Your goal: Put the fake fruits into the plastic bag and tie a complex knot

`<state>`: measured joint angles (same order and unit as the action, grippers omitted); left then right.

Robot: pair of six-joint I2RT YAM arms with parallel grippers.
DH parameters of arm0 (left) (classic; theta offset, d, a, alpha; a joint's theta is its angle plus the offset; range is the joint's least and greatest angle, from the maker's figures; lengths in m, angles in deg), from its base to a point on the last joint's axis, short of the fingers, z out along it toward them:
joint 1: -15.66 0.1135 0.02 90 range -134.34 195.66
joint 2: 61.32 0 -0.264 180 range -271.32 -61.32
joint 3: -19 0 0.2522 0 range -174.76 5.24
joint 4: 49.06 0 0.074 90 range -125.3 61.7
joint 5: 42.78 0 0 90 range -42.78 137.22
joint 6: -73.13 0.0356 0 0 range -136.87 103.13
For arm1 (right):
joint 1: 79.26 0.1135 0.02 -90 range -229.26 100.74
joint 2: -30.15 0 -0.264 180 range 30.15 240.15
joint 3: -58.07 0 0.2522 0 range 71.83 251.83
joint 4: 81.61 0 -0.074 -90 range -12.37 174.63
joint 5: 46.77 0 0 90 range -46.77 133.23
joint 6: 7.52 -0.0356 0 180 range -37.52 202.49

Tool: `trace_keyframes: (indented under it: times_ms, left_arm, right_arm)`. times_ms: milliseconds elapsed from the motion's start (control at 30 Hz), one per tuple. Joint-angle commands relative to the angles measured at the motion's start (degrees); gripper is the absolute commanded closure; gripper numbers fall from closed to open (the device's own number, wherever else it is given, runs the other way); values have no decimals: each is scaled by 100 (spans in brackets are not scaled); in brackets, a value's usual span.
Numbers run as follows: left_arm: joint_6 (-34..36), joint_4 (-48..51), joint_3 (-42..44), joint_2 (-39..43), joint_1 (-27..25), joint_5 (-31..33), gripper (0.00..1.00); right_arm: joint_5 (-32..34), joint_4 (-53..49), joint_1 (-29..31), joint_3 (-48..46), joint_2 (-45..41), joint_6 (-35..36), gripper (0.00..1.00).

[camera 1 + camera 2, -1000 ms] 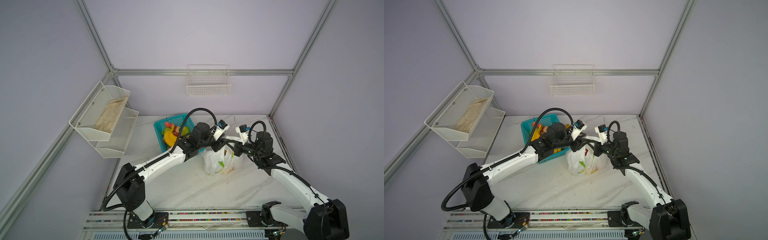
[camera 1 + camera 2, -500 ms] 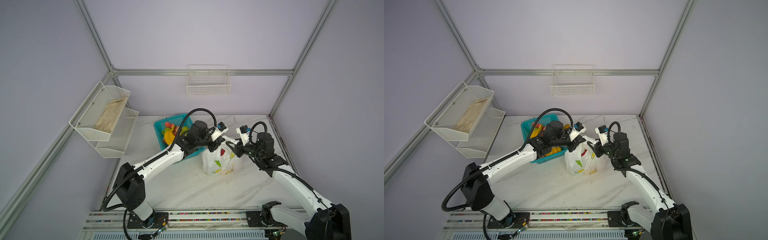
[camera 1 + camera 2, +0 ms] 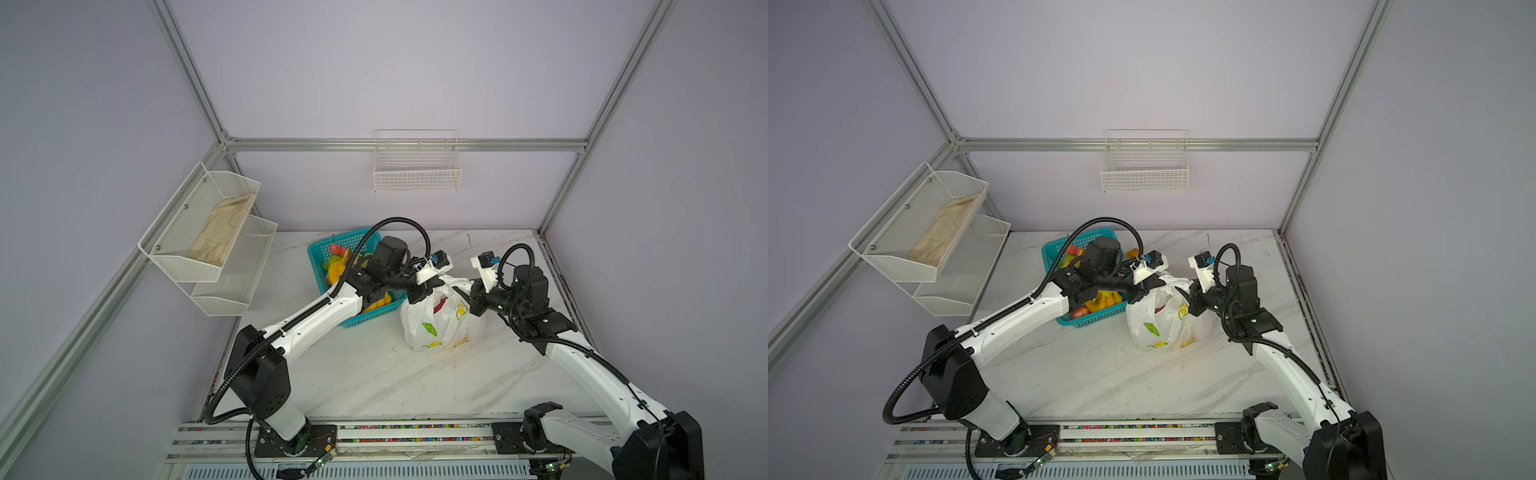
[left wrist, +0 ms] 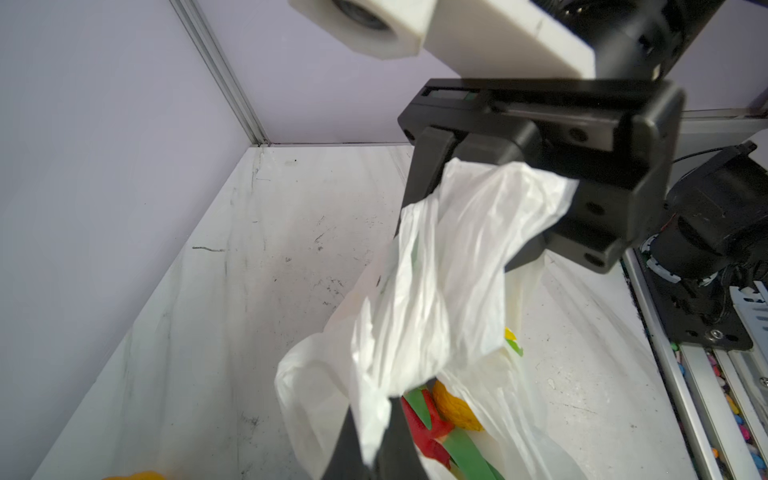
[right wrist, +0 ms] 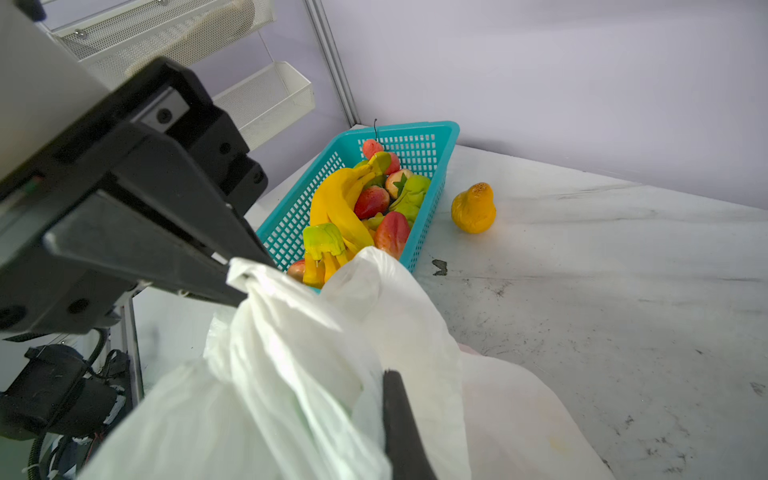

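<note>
The white plastic bag stands on the marble table beside the teal basket, with red, green and yellow fake fruits inside it. My left gripper is shut on one white handle strip at the bag's top. Facing it, my right gripper is shut on the other end of the bunched strips. In the right wrist view only one right finger shows against the plastic. More fake fruits lie in the basket, and a yellow-orange one sits loose on the table. No tied knot is in view.
A white two-tier mesh shelf with a beige cloth hangs on the left wall. A wire basket hangs on the back wall. The arms' base rail runs along the front edge.
My left gripper has closed on the bag's handle strip. The right gripper has stayed shut. Both have drawn slightly apart, with the bag's top held between them.
</note>
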<state>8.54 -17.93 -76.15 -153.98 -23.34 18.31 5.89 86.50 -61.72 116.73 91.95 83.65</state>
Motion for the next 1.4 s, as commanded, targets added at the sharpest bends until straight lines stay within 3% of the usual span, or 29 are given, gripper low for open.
trace_keyframes:
  times_ms: [0, 100, 367, 533, 800, 1367]
  left_arm:
    - [634, 45, -650, 88, 77, 193, 100]
    - [939, 95, -729, 86, 77, 194, 100]
    - [1478, -29, -679, 204, 77, -89, 100]
    - [1762, 11, -672, 169, 95, -388, 100]
    - [1851, 316, -852, 62, 106, -528, 100]
    - [1871, 448, -952, -41, 117, -524, 100]
  right_arm:
    - [-348, 244, -21, 90, -98, 90, 97]
    - [-495, 438, -8, 56, -23, 98, 89]
    - [143, 701, 156, 129, 190, 516, 74]
    - [178, 979, 267, 8, 186, 783, 67]
    - [190, 1338, 286, 56, 514, 1027, 66]
    - [-540, 1999, 295, 92, 995, 1309, 66]
